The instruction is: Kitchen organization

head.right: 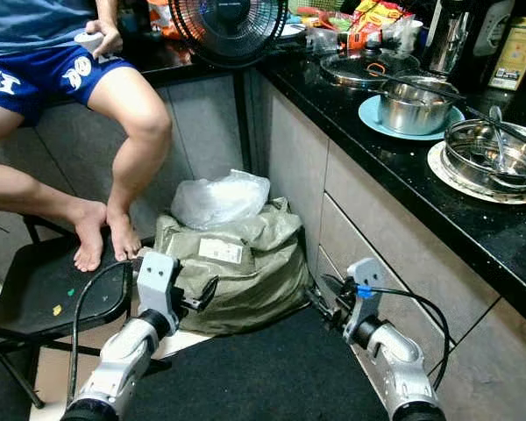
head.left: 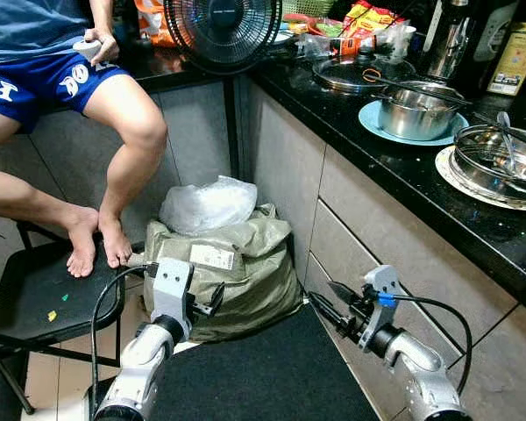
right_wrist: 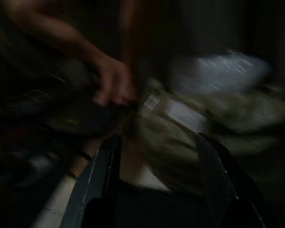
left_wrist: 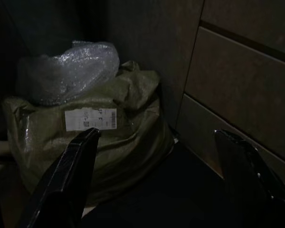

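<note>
The black stone counter (head.left: 394, 167) runs along the right. On it stand a steel pot (head.left: 416, 110) on a blue plate, a steel bowl (head.left: 500, 162) on a patterned plate, and a glass lid (head.left: 359, 74). Both arms are held low, the right one in front of the cabinet drawers (head.left: 368, 219). My left gripper (head.left: 212, 300) is open and points at a green sack (left_wrist: 109, 142) on the floor. My right gripper (head.left: 326, 296) is also open, with nothing between its fingers (right_wrist: 99, 171); its wrist view is blurred.
A person sits on the counter at the left, feet on a black chair (head.left: 44, 298). Bubble wrap (head.left: 209, 203) tops the sack. A fan (head.left: 223, 31) and food packets stand at the counter's back. A dark mat (head.left: 263, 373) covers the floor between my arms.
</note>
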You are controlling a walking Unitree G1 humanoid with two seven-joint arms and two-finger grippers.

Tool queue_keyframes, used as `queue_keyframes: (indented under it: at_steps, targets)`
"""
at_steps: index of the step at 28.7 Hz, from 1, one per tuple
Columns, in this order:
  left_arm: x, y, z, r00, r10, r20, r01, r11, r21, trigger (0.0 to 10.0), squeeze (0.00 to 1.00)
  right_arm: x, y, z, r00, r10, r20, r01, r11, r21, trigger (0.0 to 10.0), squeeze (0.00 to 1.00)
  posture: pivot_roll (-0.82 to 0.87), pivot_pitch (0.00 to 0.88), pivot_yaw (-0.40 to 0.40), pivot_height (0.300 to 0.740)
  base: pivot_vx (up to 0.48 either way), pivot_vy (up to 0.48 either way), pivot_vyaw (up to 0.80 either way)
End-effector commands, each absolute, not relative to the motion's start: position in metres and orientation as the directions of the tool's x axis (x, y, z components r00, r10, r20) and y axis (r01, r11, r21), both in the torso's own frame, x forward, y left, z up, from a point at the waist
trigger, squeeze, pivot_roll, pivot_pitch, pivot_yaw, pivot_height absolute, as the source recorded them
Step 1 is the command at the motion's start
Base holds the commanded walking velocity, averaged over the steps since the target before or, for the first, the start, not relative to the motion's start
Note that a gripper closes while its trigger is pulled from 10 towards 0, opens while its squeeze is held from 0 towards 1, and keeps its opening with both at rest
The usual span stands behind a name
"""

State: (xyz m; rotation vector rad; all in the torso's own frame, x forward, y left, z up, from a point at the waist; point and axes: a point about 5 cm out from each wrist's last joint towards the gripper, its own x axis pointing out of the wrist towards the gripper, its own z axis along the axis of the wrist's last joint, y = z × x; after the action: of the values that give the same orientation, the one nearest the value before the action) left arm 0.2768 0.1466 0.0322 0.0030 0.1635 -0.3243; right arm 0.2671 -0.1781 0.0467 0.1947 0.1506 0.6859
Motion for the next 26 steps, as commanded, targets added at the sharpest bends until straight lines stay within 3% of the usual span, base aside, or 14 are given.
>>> queue_keyframes:
  at_steps: [1, 6, 11, 19, 20, 26]
  targets:
    - [0.276, 0.148, 0.032, 0.934, -0.317, -0.168, 0.320, 0.947, -0.007, 10.0, 0.00, 0.271, -0.164, 0.067, 0.713, 0.700, 0.030, -0.681, 0.683, 0.266, 10.0, 0.00, 0.09, 0.000, 0.024, 0.736, 0.000, 0.000, 0.00]
    - [0.276, 0.148, 0.033, 0.935, -0.313, -0.164, 0.317, 0.949, -0.005, 10.0, 0.00, 0.269, -0.130, 0.120, 0.543, 0.800, 0.256, -0.834, 0.479, 0.274, 10.0, 0.00, 0.11, 0.000, 0.014, 0.736, 0.098, 0.000, 0.00]
    - [0.276, 0.147, 0.033, 0.934, -0.318, -0.163, 0.321, 0.947, -0.009, 10.0, 0.00, 0.270, -0.124, 0.160, 0.480, 0.781, 0.399, -0.877, 0.416, 0.241, 10.0, 0.00, 0.11, 0.000, 0.015, 0.736, 0.257, 0.000, 0.00]
    - [0.276, 0.147, 0.033, 0.931, -0.324, -0.164, 0.327, 0.945, -0.013, 10.0, 0.00, 0.277, -0.132, 0.201, 0.525, 0.687, 0.501, -0.846, 0.483, 0.224, 10.0, 0.00, 0.10, 0.000, 0.018, 0.736, 0.281, 0.000, 0.00]
    - [0.276, 0.147, 0.033, 0.931, -0.326, -0.164, 0.328, 0.944, -0.014, 10.0, 0.00, 0.287, -0.142, 0.207, 0.608, 0.604, 0.516, -0.781, 0.572, 0.251, 10.0, 0.00, 0.10, 0.000, 0.019, 0.736, 0.292, 0.000, 0.00]
    - [0.276, 0.147, 0.033, 0.932, -0.325, -0.164, 0.327, 0.945, -0.015, 10.0, 0.00, 0.293, -0.157, 0.216, 0.672, 0.506, 0.541, -0.718, 0.623, 0.309, 10.0, 0.00, 0.10, 0.000, 0.019, 0.736, 0.293, 0.000, 0.00]
